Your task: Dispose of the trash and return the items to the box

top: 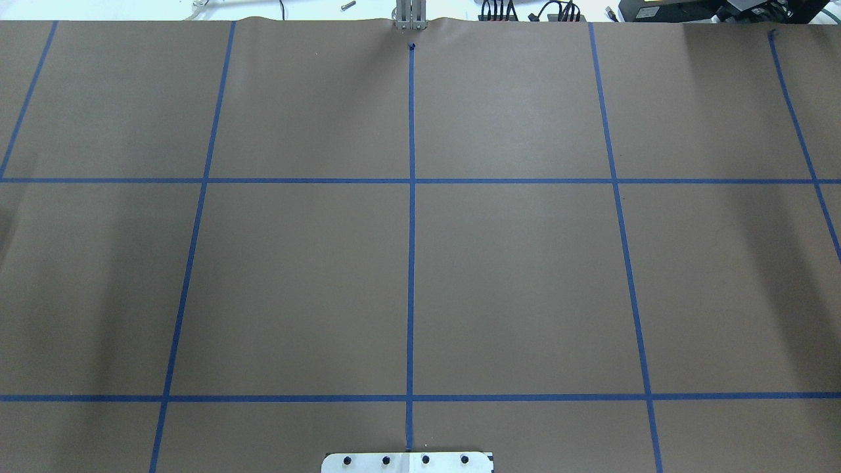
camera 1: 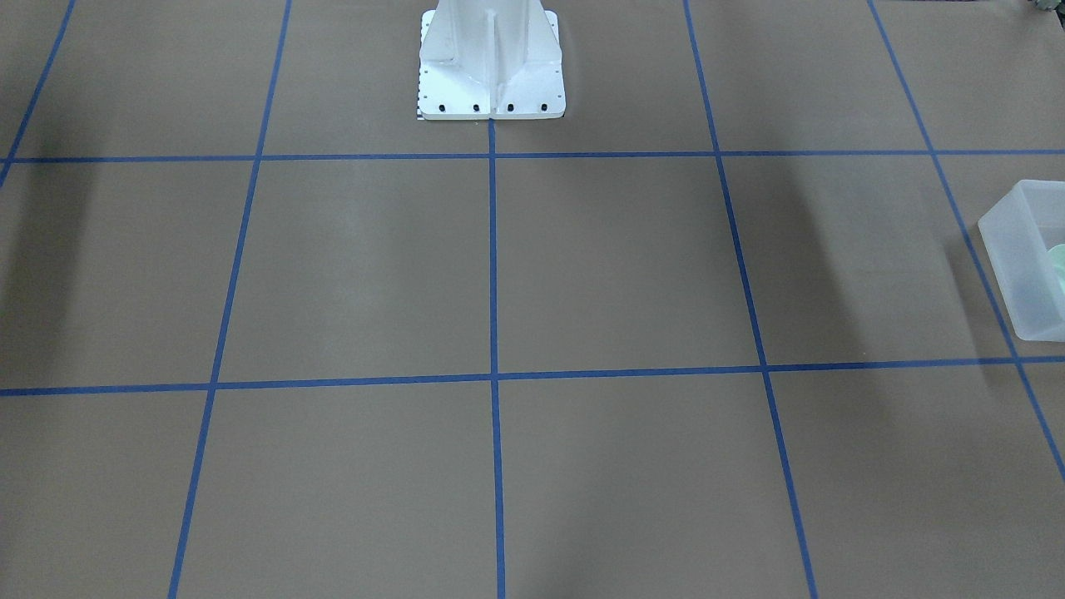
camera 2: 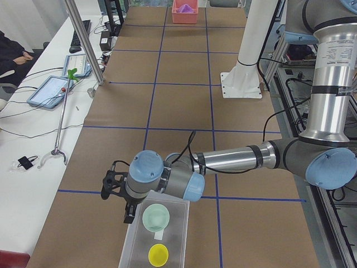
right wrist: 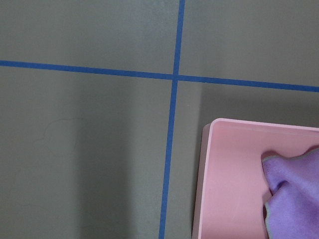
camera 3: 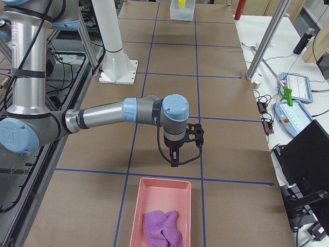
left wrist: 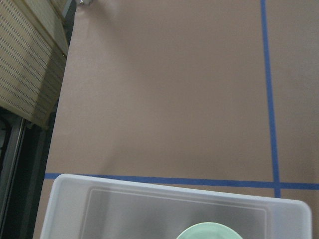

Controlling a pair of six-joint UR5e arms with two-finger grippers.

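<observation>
The frosted-white box (camera 2: 131, 244) stands at the table's end on my left. It also shows in the front view (camera 1: 1017, 249) and the left wrist view (left wrist: 174, 187). A pale mint-green bowl (camera 2: 155, 216) lies in it, also in the front view (camera 1: 1057, 256) and the left wrist view (left wrist: 209, 231), beside a yellow bowl (camera 2: 158, 254). My left gripper (camera 2: 128, 214) hangs over the box's edge next to the mint bowl. My right gripper (camera 3: 175, 160) hangs above the table just short of a pink tray (camera 3: 154, 191). I cannot tell whether either gripper is open or shut.
The pink tray holds a purple cloth (camera 3: 163, 227); both show in the right wrist view, tray (right wrist: 234, 164) and cloth (right wrist: 294, 194). The white robot base (camera 1: 491, 75) stands mid-table. Tablets and cables lie on a side bench (camera 2: 53, 89). A metal post (camera 2: 83, 39) rises at the table's edge.
</observation>
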